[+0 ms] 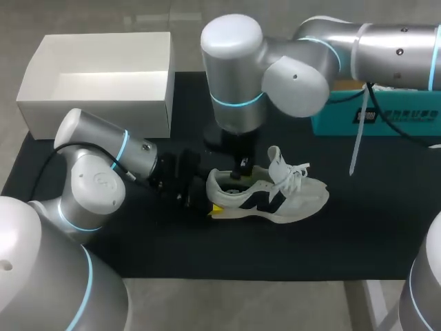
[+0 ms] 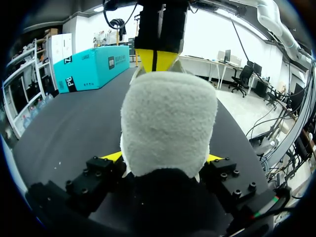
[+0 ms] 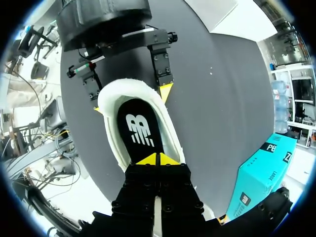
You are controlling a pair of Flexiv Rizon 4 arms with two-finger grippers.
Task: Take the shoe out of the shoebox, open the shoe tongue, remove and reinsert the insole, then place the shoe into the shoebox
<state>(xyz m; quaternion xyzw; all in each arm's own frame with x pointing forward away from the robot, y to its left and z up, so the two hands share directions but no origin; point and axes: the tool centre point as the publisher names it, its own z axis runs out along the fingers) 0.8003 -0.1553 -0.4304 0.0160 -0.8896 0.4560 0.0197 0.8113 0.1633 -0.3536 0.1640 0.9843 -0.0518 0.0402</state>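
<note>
A white sneaker (image 1: 275,196) with dark side marks lies on the black mat, toe to the right and laces loose. My left gripper (image 1: 209,200) comes in from the left, and its fingers press on both sides of the heel (image 2: 168,123). In the right wrist view its yellow fingertips (image 3: 165,91) flank the heel collar. My right gripper (image 1: 239,172) hangs straight down into the shoe's opening. Its tips are shut together (image 3: 158,159) right at the black insole (image 3: 140,131), which lies flat inside the shoe. The white shoebox (image 1: 96,86) stands open at the back left.
A teal box (image 1: 375,117) sits at the back right of the mat, partly under my right arm. The black mat (image 1: 207,255) covers the table in front of the shoe.
</note>
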